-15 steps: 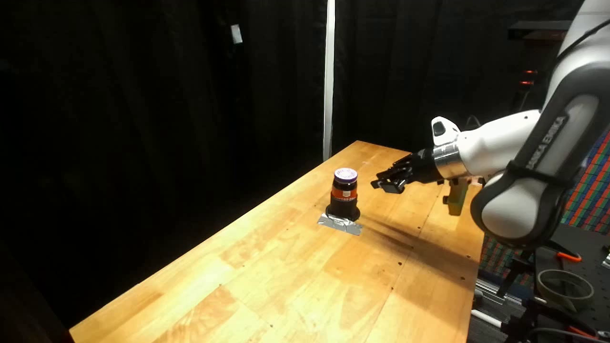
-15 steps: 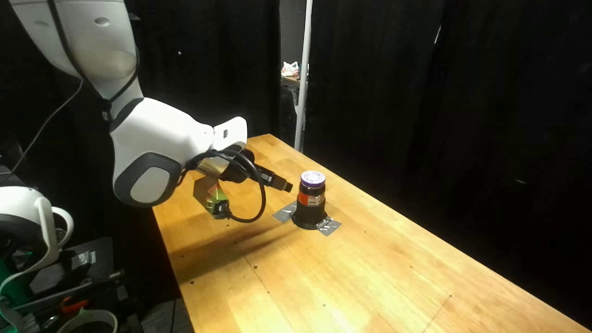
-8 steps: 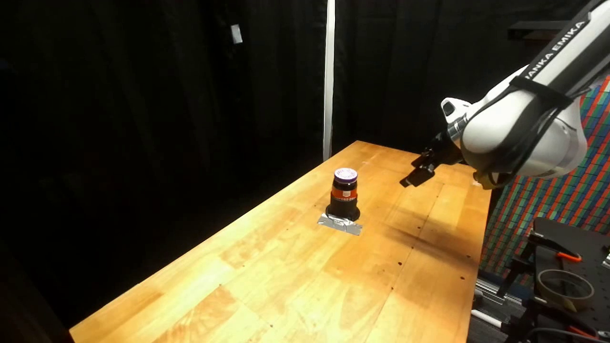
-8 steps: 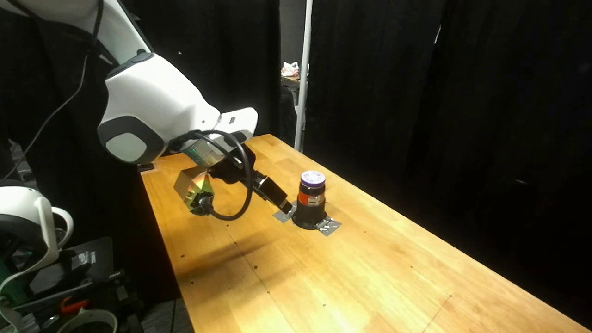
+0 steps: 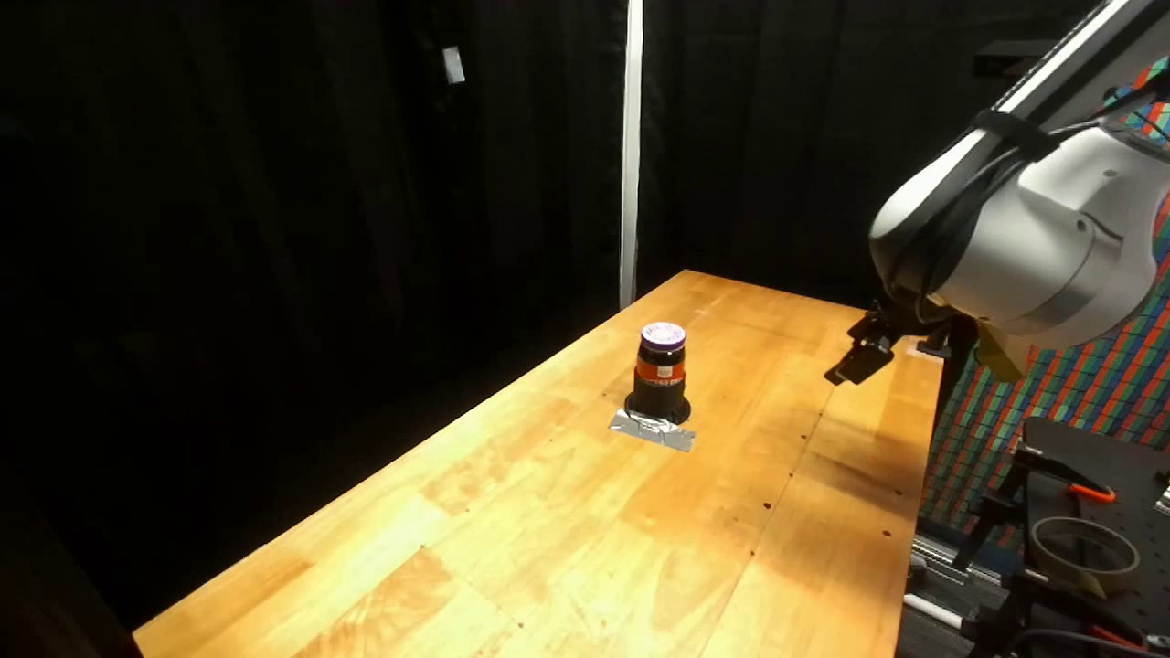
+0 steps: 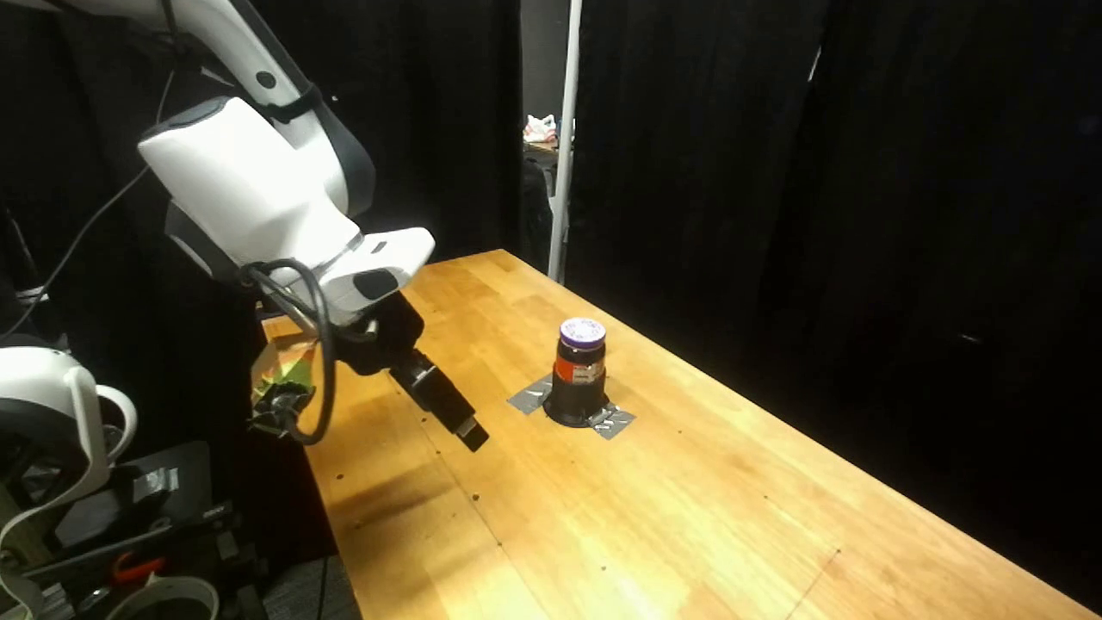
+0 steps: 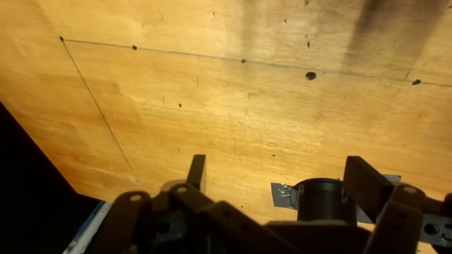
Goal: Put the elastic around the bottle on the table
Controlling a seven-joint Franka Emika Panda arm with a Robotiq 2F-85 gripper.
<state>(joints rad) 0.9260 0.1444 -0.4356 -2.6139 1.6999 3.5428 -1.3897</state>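
Black curtains [image 5: 302,238] close off the background, a pale upright pole [image 5: 631,155] standing out against them, and below stretches a table [image 5: 567,530] of light yellowish planks dotted with small dark marks. Over it a white arm [image 6: 250,185] angles its black claw [image 7: 276,165] down toward the wood. The claw is spread wide: in the wrist view its two fingers [image 7: 365,187] stand well apart, with planks showing through the gap. In both exterior views it is clear of the bottle [image 5: 660,361], which stands upright on the table with its purple cap [image 6: 583,333] on and an orange-red label [image 6: 578,370] round its middle. The lower part sits in a black cup-like holder [image 5: 656,400], and silvery tape [image 6: 613,422] lies at the holder's foot on two sides, out onto the wood. Between cap and label the bottle looks dark; whether that is its contents, I cannot tell. Beside the table, in an exterior view, a tape roll [image 5: 1117,578] lies on a dark panel [image 5: 1133,468].
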